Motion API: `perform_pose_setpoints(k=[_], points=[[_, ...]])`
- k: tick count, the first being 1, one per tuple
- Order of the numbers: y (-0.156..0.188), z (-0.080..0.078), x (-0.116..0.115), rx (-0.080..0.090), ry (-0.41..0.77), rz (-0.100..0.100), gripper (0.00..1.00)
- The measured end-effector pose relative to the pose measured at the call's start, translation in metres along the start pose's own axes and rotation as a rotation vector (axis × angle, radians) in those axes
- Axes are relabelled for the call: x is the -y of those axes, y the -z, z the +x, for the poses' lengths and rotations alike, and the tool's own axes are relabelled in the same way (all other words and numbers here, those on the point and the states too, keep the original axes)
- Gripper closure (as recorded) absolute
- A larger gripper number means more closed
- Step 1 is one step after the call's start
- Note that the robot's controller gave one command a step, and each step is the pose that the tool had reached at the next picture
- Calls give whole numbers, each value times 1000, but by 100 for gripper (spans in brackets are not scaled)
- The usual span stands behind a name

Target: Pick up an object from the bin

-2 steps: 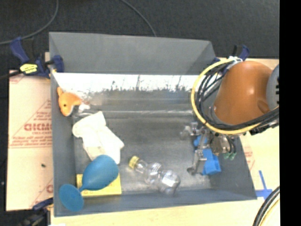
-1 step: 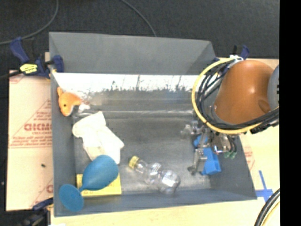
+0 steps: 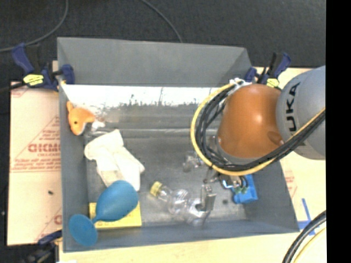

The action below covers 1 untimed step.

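Clear plastic thing [image 3: 178, 200] with a small yellow cap [image 3: 156, 189] lies on the bin [image 3: 153, 62] floor just to the view's left of the gripper [image 3: 204, 201], close to the near wall. Its see-through body reaches up against the gripper's metal tip, and its capped end points away from the gripper. I cannot tell whether the two touch. Whether the gripper is open, closed or gripping anything cannot be told either, since its tip blends with the shiny floor and the clear plastic. The gripper hangs low over the floor. Right above it in the view sit the rounded orange cover [image 3: 247, 126] on the wrist and a loop of black and yellow cables [image 3: 198, 126]. Just to the gripper's right, under those cables, is a small blue piece [image 3: 245, 192]; I cannot tell whether it belongs to the robot or lies in the bin. Well to the gripper's left, a blue bulb-shaped thing [image 3: 118, 199] with a flared round end rests on a flat yellow pad [image 3: 130, 218]. Further up and left of the gripper lies a crumpled white cloth [image 3: 112, 156], touching the bulb's top. Farthest from the gripper, in the far left corner, is an orange toy fish [image 3: 80, 118].
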<state>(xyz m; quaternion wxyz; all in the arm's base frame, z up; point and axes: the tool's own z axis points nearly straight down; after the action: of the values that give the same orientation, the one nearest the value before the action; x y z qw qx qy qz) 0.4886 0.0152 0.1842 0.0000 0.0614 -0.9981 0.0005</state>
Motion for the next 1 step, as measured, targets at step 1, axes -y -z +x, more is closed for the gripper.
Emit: perform_pose_setpoints(k=[1], points=[[-48, 8, -8, -2, 208, 0, 0]])
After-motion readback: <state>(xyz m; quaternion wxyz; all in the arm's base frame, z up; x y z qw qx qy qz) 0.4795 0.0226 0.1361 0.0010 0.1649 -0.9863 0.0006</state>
